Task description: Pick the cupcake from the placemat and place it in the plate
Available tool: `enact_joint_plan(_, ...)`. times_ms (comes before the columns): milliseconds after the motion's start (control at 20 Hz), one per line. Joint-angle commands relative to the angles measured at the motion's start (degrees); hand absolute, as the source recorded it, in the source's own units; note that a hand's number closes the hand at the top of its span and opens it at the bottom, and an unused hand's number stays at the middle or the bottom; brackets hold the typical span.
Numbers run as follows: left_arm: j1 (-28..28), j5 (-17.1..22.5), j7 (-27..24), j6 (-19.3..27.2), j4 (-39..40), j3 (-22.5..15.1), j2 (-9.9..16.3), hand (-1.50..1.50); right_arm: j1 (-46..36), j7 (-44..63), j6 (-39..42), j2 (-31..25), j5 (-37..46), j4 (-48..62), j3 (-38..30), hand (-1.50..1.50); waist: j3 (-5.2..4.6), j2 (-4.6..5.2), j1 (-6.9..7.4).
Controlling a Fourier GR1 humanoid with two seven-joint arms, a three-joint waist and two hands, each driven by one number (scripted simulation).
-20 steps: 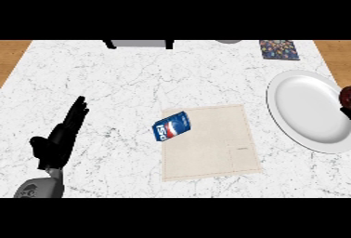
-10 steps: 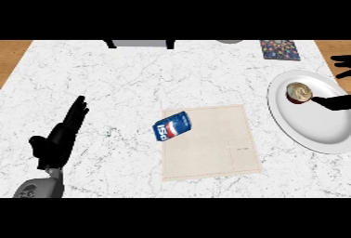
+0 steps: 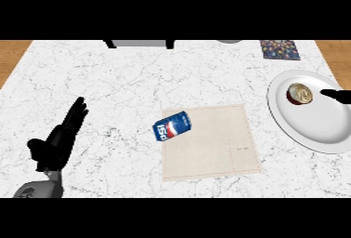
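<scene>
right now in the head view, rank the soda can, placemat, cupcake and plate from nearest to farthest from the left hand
From the left hand, resting open at the view's lower left:
1. Soda can, lying on its side at the placemat's upper left corner.
2. Placemat, mid-counter, just past the can.
3. Plate, at the right edge.
4. Cupcake, on the plate's upper part.

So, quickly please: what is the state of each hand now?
Left hand: open, fingers straight, holding nothing.
Right hand: only a small part shows beside the cupcake on the plate; cannot be told.
</scene>
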Motion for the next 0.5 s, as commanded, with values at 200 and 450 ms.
enact_joint_plan(200,0.4,0.9,-0.3,-1.1,0.3,1.2,0.6,0.0,4.2,-6.5,15.4,-9.4,-11.5,9.0,-11.1,-1.5,0.05,0.22,0.03)
enact_joint_plan(450,-0.1,-0.6,-3.2,-0.1,2.4,0.3,-0.8,0.0,10.0,-14.6,24.6,-15.6,-12.3,15.0,-13.0,-1.5,0.18,0.53,0.33)
